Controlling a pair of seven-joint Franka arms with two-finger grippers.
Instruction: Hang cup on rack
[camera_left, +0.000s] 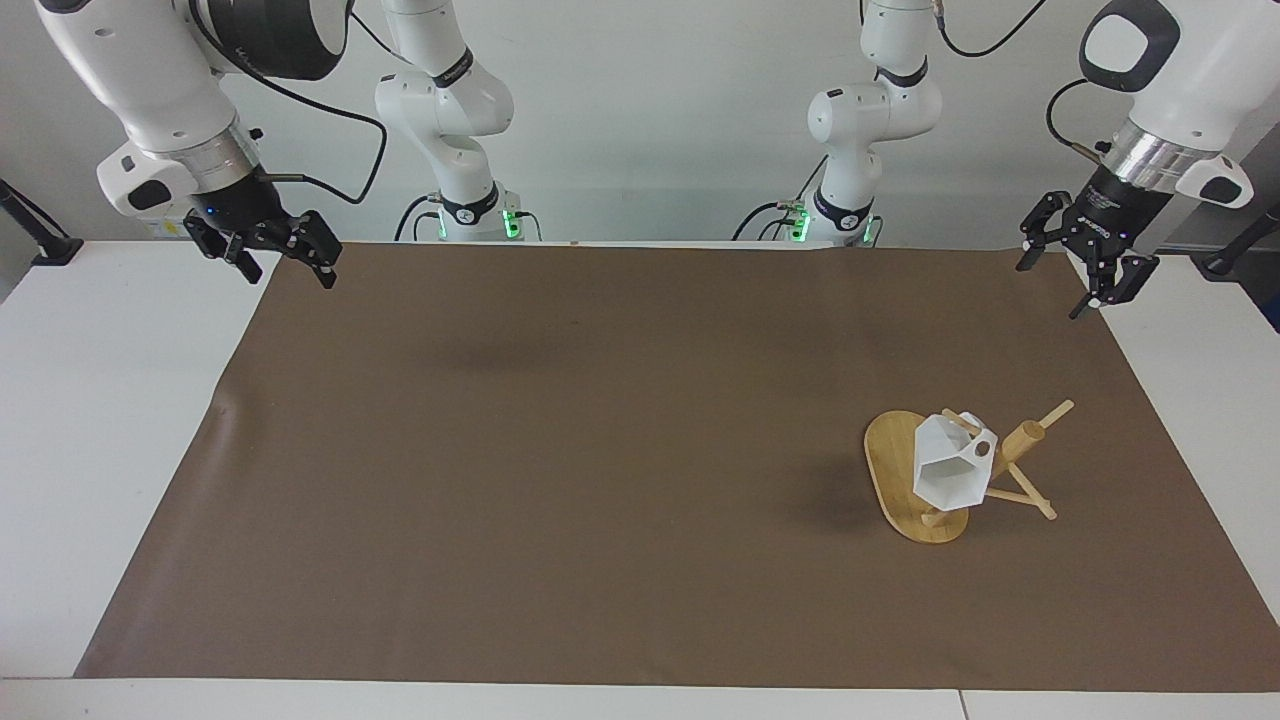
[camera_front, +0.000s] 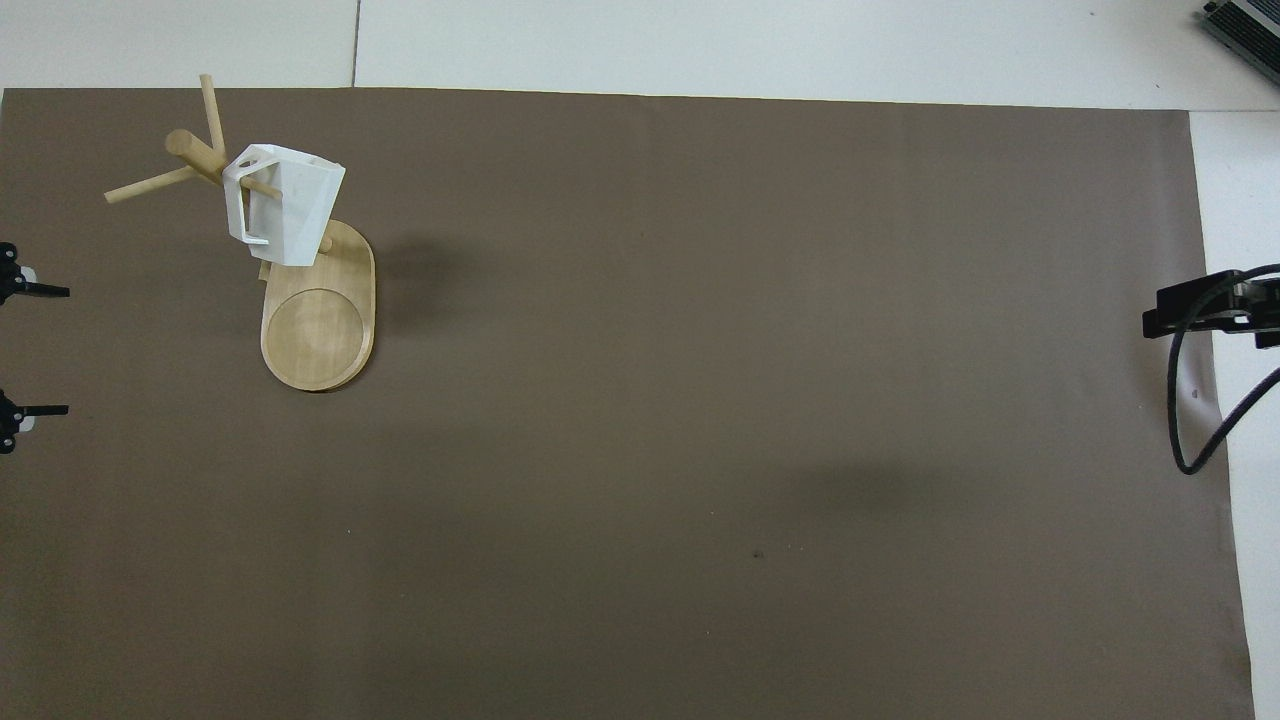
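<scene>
The white faceted cup hangs tilted by its handle on a thin peg of the bamboo rack. The rack stands on the brown mat toward the left arm's end of the table. No gripper touches either of them. My left gripper is open and empty, raised over the mat's edge at that end, well apart from the rack. My right gripper waits open and empty in the air over the mat's edge at the right arm's end.
A brown mat covers most of the white table. A black cable loops down from the right arm at the mat's edge.
</scene>
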